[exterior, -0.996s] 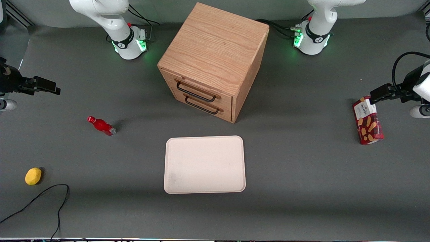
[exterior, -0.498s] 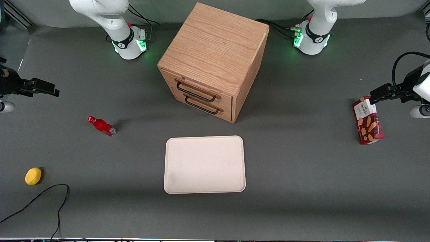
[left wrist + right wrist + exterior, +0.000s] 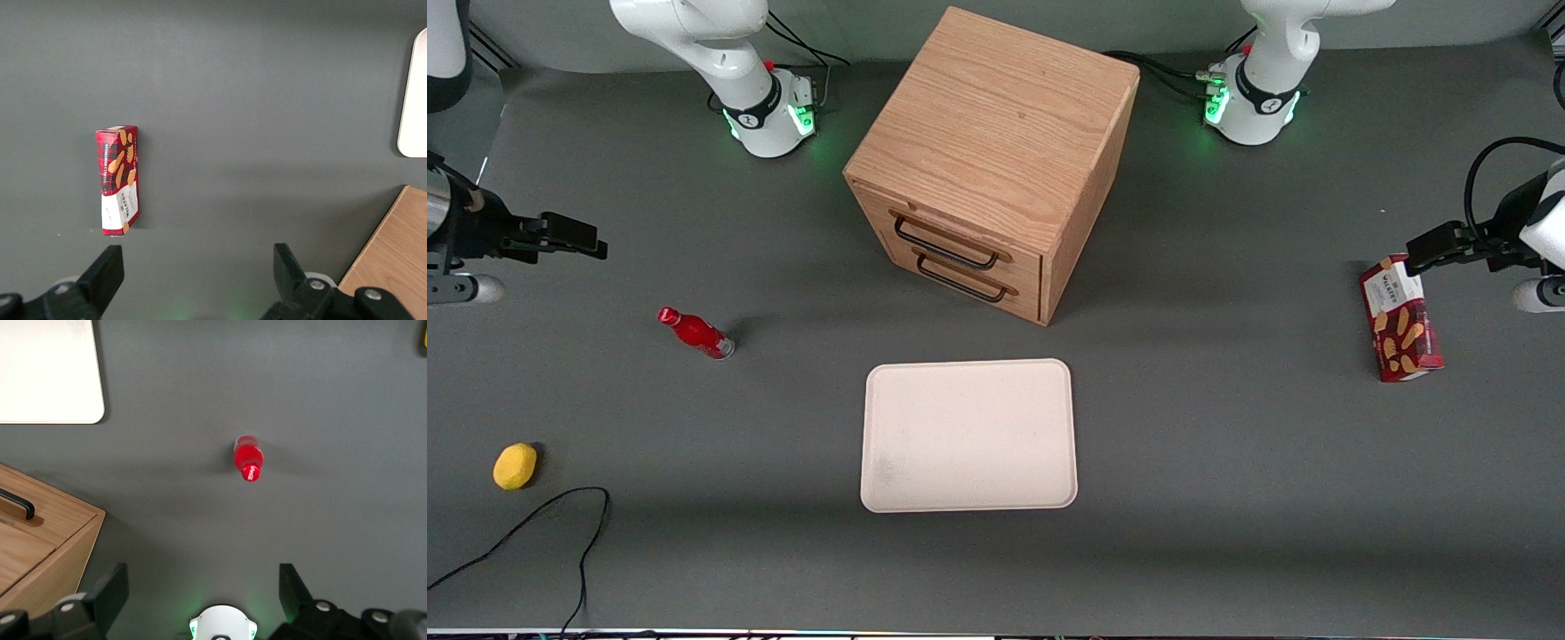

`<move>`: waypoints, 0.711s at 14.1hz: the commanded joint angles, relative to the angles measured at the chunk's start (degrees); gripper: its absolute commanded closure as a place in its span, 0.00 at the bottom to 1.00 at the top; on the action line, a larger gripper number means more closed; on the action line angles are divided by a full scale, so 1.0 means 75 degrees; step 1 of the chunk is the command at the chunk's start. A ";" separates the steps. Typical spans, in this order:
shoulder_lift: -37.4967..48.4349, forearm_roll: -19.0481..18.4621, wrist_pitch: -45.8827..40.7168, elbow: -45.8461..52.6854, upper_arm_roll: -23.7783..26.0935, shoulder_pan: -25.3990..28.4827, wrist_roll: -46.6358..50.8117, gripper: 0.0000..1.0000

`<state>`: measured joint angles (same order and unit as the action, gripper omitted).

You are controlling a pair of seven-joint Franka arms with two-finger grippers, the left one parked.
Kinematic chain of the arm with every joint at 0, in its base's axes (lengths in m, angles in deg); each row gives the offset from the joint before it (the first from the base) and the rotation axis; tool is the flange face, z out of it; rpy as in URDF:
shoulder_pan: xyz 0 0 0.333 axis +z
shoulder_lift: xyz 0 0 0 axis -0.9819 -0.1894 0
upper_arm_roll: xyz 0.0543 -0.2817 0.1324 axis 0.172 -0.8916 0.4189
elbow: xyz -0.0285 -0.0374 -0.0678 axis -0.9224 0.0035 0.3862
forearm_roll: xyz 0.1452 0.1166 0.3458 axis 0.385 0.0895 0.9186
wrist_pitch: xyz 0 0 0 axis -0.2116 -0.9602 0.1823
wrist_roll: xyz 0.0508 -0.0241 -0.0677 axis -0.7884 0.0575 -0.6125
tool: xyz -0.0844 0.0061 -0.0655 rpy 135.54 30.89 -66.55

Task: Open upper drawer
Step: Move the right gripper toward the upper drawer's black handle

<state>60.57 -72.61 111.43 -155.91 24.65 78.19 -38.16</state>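
Front view is showing the gripper (image 3: pixel 591 242) hanging open and empty, well apart from the shut upper drawer (image 3: pixel 960 242), approaching the red bottle

Grey table (image 3: pixel 1227 498) bears cabinet (image 3: pixel 996 133), tray (image 3: pixel 969 436), red bottle (image 3: pixel 695 332), lemon (image 3: pixel 515 466), biscuit box (image 3: pixel 1400 320).

The upper drawer (image 3: pixel 947 233) is a wide, shallow light oak front, topmost of two in the wooden cabinet (image 3: pixel 996 133) standing on the table (image 3: pixel 1227 462). It sits fully closed, flush with the cabinet face. A thin black wire bar handle (image 3: pixel 945 248) runs across it, directly above the matching bottom drawer (image 3: pixel 969 280).

The gripper (image 3: pixel 574 235) hovers well apart, toward the working arm's end of the table, fingers spread.
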 commanded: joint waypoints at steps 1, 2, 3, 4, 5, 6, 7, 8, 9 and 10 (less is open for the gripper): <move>-0.0396 0.0270 0.0105 0.0080 -0.0047 0.0130 -0.0108 0.00; -0.0443 0.0399 0.0140 0.0103 -0.0059 0.0409 -0.0108 0.00; -0.0583 0.0354 0.0314 0.0127 -0.0059 0.0736 -0.0166 0.00; -0.0712 0.0330 0.0420 0.0162 -0.0059 0.1053 -0.0480 0.00; -0.0795 0.0330 0.0456 0.0208 -0.0059 0.1300 -0.0831 0.00; -0.0923 0.0330 0.0573 0.0267 -0.0059 0.1604 -0.1067 0.00; -0.1063 0.0330 0.0655 0.0372 -0.0059 0.1839 -0.1127 0.00; -0.1250 0.0353 0.0656 0.0466 -0.0047 0.2073 -0.1139 0.00; -0.1334 0.0400 0.0667 0.0548 -0.0047 0.2261 -0.1232 0.00; -0.1439 0.0493 0.0691 0.0595 -0.0012 0.2356 -0.1477 0.00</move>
<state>52.41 -70.46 117.14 -154.68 25.07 94.47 -45.04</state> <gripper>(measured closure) 0.000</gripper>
